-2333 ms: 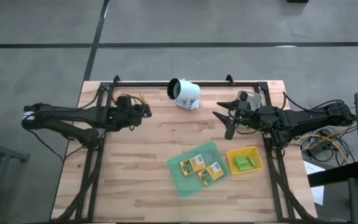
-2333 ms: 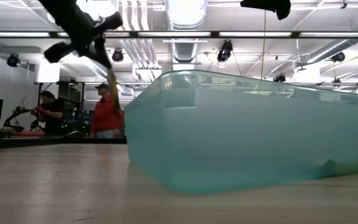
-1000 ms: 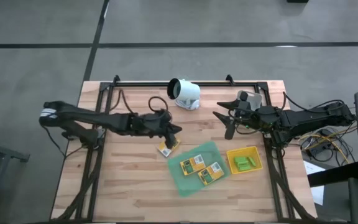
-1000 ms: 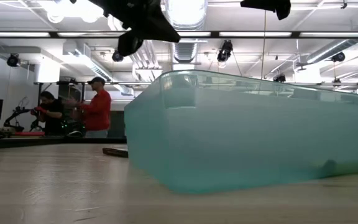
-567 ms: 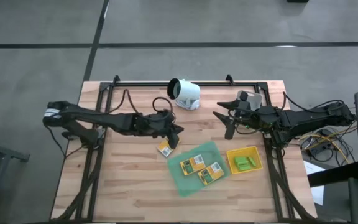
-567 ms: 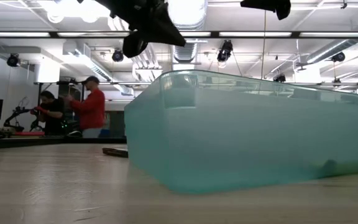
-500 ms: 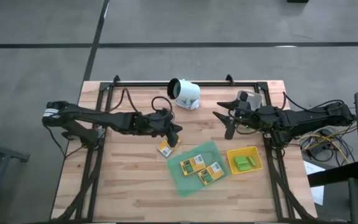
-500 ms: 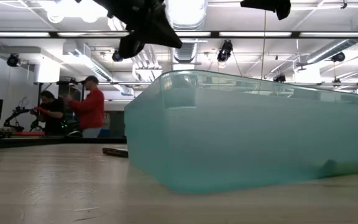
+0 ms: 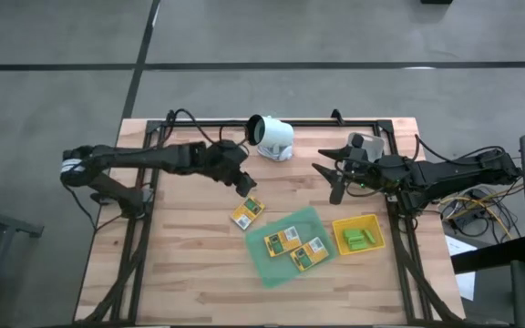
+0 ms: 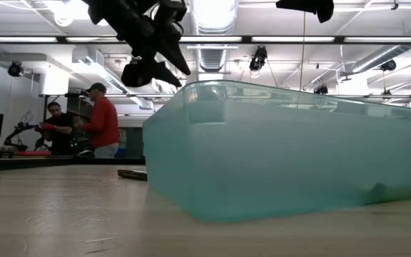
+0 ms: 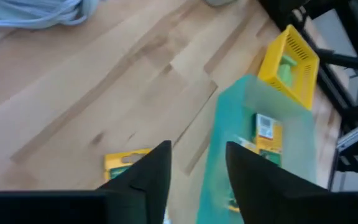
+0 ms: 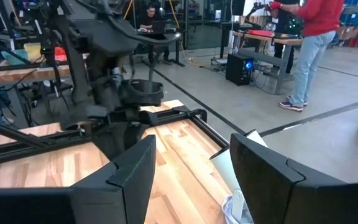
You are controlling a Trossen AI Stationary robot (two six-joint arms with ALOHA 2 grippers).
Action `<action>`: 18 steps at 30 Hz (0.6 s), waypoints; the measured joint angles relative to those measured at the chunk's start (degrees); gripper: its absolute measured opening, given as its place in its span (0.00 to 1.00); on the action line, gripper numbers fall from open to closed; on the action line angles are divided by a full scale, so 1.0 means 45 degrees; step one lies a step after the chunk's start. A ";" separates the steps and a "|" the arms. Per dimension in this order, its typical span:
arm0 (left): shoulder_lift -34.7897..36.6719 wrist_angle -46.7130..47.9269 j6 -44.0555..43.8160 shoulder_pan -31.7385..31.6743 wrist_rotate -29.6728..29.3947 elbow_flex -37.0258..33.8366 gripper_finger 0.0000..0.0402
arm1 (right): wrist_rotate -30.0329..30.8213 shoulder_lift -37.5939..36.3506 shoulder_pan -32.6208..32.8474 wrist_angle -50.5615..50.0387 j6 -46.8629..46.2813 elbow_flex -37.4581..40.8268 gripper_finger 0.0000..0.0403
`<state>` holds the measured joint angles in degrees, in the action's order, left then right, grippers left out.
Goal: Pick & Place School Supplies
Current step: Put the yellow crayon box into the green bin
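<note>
One yellow-and-green packet (image 9: 247,212) lies flat on the wooden table just left of the translucent green tray (image 9: 272,270); the left wrist view shows this packet (image 11: 126,163) too. Two more packets (image 9: 281,240) (image 9: 309,254) lie in that tray. Light-green blocks (image 9: 358,240) sit in the yellow tray (image 9: 372,223). My left gripper (image 9: 245,184) hovers open above the table, a little to the far side of the loose packet, with nothing between its fingers (image 11: 157,168). My right gripper (image 9: 331,178) waits open in the air at the table's far right.
A white round device (image 9: 270,137) stands at the middle of the far edge. A black frame (image 9: 244,120) runs along the far edge and down both sides. The green tray's wall (image 10: 284,157) fills the low view. People stand in the room beyond the table.
My left gripper has drawn back from over the loose packet toward the table's far edge and a little to the left, rolling as it went. In the low view its fingers now stand apart, so it has opened. The packet stays lying on the table.
</note>
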<state>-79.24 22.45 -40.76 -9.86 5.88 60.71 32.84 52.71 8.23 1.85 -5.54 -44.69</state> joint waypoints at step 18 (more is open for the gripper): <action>0.0000 -0.1291 0.2304 -0.1896 0.2700 -0.2109 0.48 | 0.0000 0.0000 0.0000 0.0000 0.0002 0.0000 0.50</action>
<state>-79.24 16.64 -30.39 -18.39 18.03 51.22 32.84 52.71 8.23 1.85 -5.53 -44.69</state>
